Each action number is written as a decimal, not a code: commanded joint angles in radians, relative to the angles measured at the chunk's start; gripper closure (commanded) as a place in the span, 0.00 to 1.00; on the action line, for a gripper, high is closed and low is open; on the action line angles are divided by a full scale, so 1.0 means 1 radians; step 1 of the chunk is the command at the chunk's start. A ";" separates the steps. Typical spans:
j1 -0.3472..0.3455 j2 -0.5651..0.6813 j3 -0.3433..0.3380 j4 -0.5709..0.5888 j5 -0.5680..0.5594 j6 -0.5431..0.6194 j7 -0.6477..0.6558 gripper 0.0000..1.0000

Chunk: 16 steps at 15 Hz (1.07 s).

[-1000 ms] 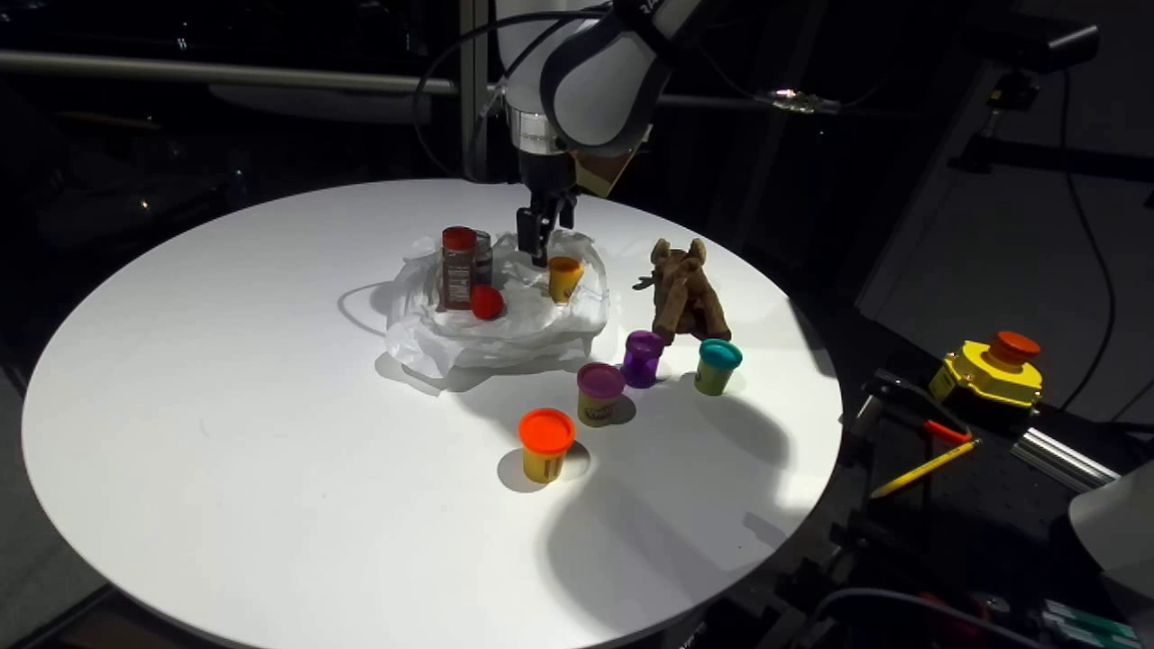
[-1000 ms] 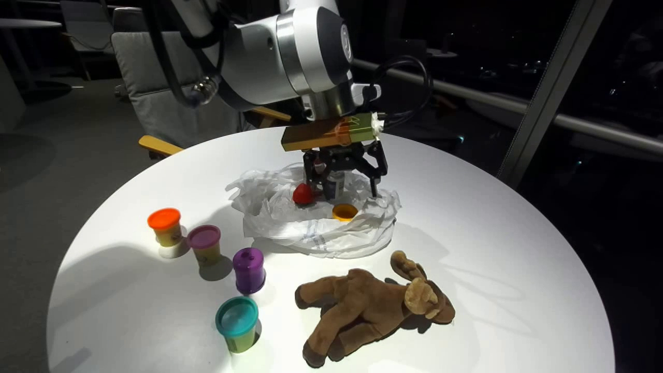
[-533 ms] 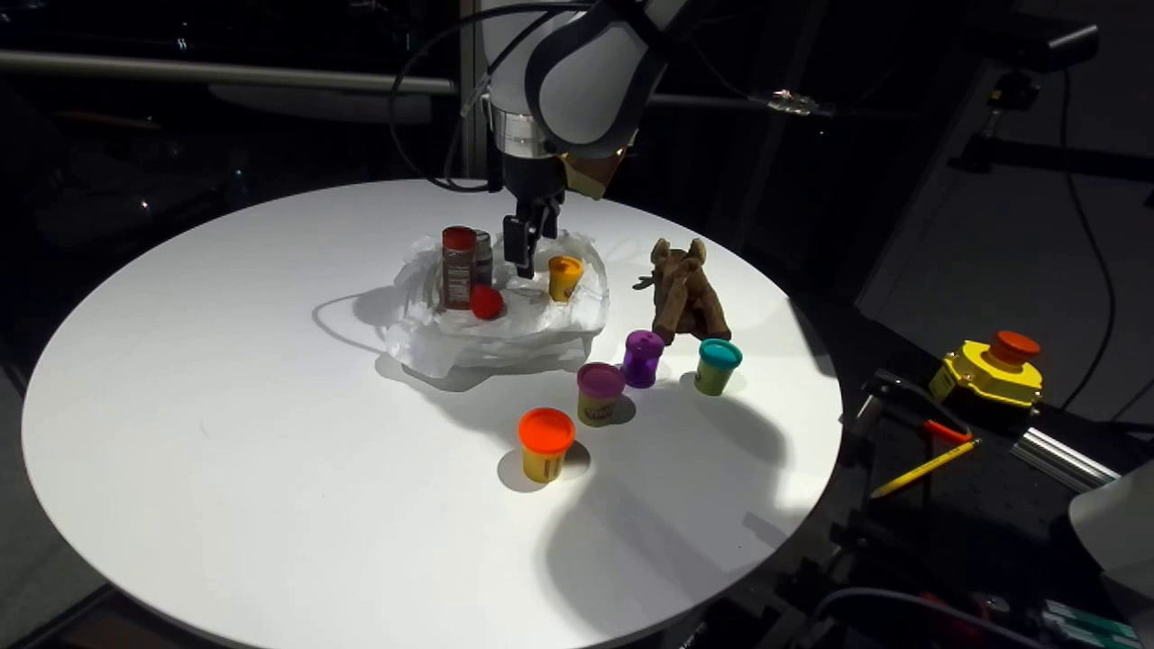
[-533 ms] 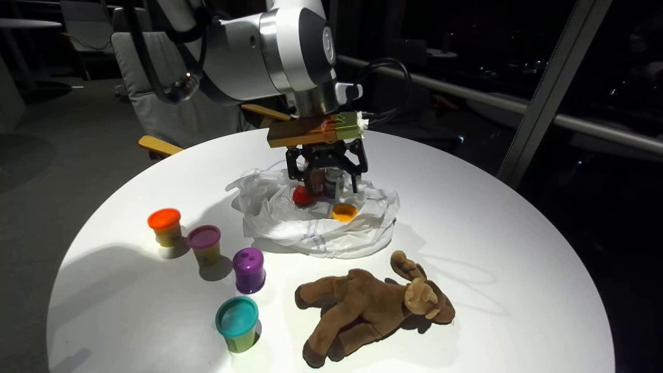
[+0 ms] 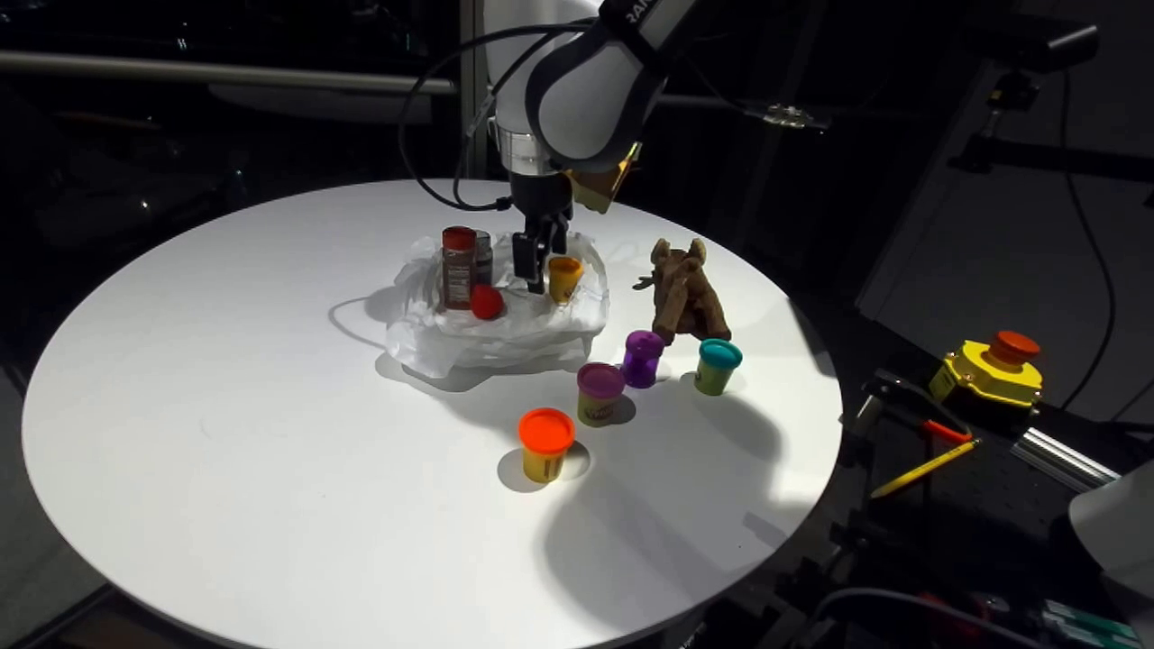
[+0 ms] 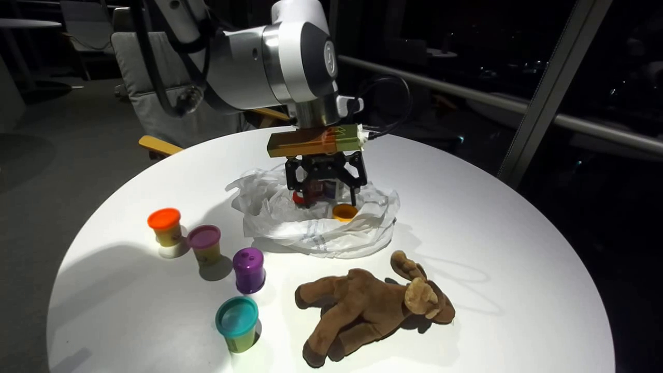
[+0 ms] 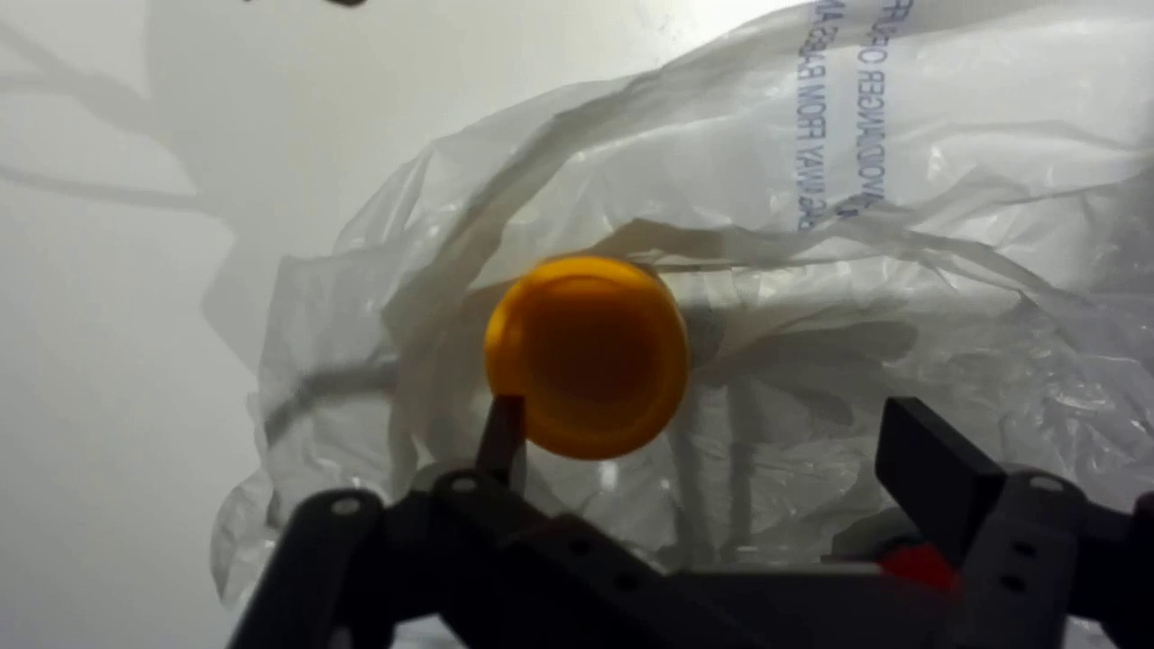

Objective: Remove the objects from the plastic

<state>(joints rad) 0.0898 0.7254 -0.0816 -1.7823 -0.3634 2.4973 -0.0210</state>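
You look a little past the middle of the job. Five things are out on the white table (image 5: 270, 451), away from the plastic bag (image 6: 279, 234): the cup with the orange lid (image 5: 545, 443), the cup with the pink lid (image 5: 599, 395), the purple pot (image 5: 642, 361) and the cup with the teal lid (image 5: 717, 368), all upright, and the brown toy animal (image 6: 365, 303), lying down. You can likely count those as done.

Four things that show are left within the bag's crumpled rim: the yellow cup (image 7: 588, 356), top facing up; the jar with the red cap (image 5: 458, 270), upright; a second jar (image 5: 484, 258) just behind it, partly hidden; and a red ball (image 5: 487, 303) beside the jar's foot. Folds may hide more.

Your gripper (image 6: 330, 203) hangs over the bag, fingers spread wide, nothing between them. In the wrist view one fingertip overlaps the yellow cup's rim; whether they touch, you cannot tell. That cup seems your next pick, leaving both jars and the ball.
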 commanded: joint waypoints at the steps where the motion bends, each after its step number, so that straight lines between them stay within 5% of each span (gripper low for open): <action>1: -0.011 0.024 0.000 0.043 0.018 -0.020 -0.017 0.00; 7: -0.010 0.057 -0.017 0.079 0.012 -0.030 -0.010 0.00; 9: -0.015 0.057 -0.015 0.079 0.016 -0.039 -0.020 0.26; 13: -0.020 0.029 -0.014 0.053 0.015 -0.040 -0.020 0.58; 16: -0.016 -0.009 -0.025 0.027 0.011 -0.035 0.002 0.73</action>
<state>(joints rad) 0.0717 0.7654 -0.0993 -1.7378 -0.3634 2.4788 -0.0208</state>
